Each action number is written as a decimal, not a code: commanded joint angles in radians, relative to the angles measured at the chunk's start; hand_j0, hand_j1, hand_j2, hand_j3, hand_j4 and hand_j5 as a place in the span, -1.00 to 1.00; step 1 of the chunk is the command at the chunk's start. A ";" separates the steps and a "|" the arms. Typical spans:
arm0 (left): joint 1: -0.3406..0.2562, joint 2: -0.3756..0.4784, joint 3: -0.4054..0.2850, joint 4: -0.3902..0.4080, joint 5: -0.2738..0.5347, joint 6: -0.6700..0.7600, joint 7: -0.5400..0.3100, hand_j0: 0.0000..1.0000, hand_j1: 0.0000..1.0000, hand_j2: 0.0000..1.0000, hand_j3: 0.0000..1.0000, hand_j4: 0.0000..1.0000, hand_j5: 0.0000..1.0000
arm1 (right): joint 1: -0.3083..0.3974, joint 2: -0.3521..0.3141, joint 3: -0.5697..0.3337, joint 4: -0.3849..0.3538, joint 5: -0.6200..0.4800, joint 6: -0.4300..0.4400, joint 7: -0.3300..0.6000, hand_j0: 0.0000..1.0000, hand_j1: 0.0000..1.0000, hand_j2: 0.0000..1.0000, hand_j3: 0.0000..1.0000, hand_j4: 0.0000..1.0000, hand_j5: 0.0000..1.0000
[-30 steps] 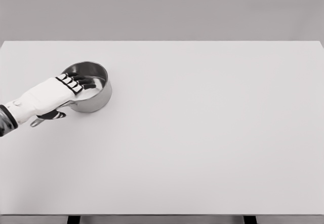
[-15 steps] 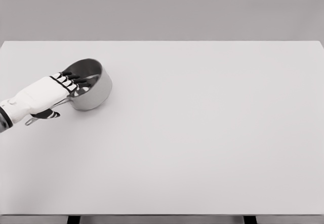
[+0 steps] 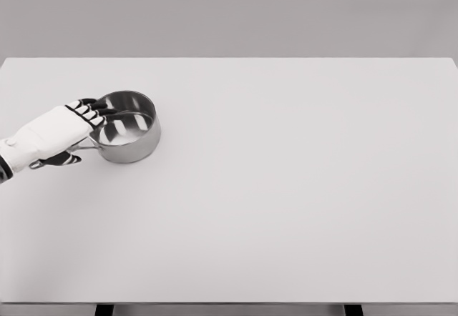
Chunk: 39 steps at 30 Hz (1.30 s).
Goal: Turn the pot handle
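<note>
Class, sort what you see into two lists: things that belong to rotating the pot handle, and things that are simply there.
Belongs to the job:
- pot
- pot handle, mostly hidden under the hand
- left hand, over the handle

Simply there:
- white table

- A steel pot (image 3: 127, 126) stands upright on the white table (image 3: 286, 187), near its left edge.
- The left hand (image 3: 54, 134) lies over the pot's handle (image 3: 80, 146), dark fingers (image 3: 91, 109) at the rim.
- Whether the fingers grip the handle cannot be told.
</note>
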 commanded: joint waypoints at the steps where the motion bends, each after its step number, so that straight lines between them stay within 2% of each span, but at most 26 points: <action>1: 0.000 0.001 0.006 0.000 0.006 0.002 0.000 1.00 1.00 1.00 1.00 1.00 1.00 | 0.000 0.000 0.000 0.000 0.000 0.000 0.000 1.00 1.00 1.00 1.00 1.00 1.00; 21: 0.000 0.036 0.040 0.026 0.006 0.002 0.000 1.00 1.00 1.00 1.00 1.00 1.00 | 0.000 0.000 0.000 0.000 0.000 0.000 0.000 1.00 1.00 1.00 1.00 1.00 1.00; 39: -0.025 0.048 0.054 0.076 0.006 0.002 0.000 1.00 1.00 1.00 1.00 1.00 1.00 | 0.000 0.000 0.000 0.000 0.000 0.000 0.000 1.00 1.00 1.00 1.00 1.00 1.00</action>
